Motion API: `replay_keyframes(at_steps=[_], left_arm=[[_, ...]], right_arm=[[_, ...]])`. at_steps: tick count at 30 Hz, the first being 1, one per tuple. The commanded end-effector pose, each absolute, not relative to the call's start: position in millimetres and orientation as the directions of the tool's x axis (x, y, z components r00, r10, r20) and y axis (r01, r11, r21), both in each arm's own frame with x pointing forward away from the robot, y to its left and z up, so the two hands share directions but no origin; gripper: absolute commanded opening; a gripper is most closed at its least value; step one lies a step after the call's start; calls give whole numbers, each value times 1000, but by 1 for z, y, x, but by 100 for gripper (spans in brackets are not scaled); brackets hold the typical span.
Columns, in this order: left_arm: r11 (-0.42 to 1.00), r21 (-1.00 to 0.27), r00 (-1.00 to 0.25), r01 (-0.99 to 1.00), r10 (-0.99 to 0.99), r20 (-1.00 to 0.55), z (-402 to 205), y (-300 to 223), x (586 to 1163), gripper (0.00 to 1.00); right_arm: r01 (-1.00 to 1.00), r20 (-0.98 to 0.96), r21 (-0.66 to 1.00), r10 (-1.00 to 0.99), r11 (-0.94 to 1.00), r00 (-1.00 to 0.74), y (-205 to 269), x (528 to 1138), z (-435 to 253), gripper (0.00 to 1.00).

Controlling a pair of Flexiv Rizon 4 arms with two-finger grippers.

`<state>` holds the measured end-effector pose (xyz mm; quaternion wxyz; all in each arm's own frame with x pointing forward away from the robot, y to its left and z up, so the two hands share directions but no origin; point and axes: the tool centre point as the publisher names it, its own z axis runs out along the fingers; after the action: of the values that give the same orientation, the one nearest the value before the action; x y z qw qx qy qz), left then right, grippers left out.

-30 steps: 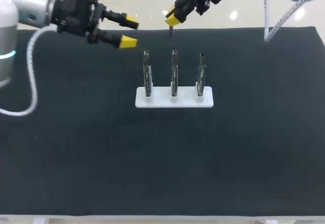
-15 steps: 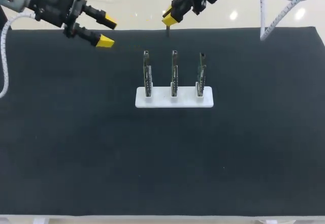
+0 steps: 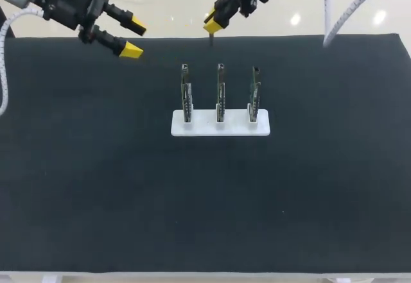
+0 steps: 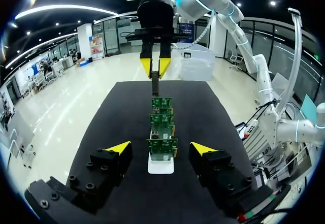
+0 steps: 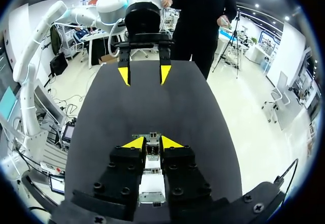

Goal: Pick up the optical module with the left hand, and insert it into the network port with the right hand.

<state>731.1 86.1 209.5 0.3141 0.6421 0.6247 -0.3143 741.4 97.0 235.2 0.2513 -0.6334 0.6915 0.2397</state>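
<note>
while its yellow tips pinch the optical module (image 3: pixel 212 39) so the free end hangs down, likely ready for inserting, the right gripper (image 3: pixel 212 24) hovers over the bench's (image 3: pixel 77 187) far edge; the left gripper (image 3: pixel 134 37), fingers spread and empty, hangs near the far left corner, clear of the three upright port boards (image 3: pixel 220 94) in a white base (image 3: pixel 220 126) mid-bench

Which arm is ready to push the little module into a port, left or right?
Right, probably. The right pincer grips the optical module, just beyond the three boards on the white stand. The left pincer is open, holding nothing, off to the side.
</note>
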Motion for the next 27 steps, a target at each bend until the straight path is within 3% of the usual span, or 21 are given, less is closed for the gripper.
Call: replay_keyframes(at_steps=[1, 27], left_arm=[[-24, 9, 22, 1000, 607, -794, 210, 86, 732, 100], [-24, 9, 22, 1000, 607, -794, 210, 86, 732, 100]], right_arm=[[-997, -638, 39, -766, 66, -76, 86, 750, 239, 0], [-998, -601, 60, -797, 31, -61, 20, 734, 194, 0]])
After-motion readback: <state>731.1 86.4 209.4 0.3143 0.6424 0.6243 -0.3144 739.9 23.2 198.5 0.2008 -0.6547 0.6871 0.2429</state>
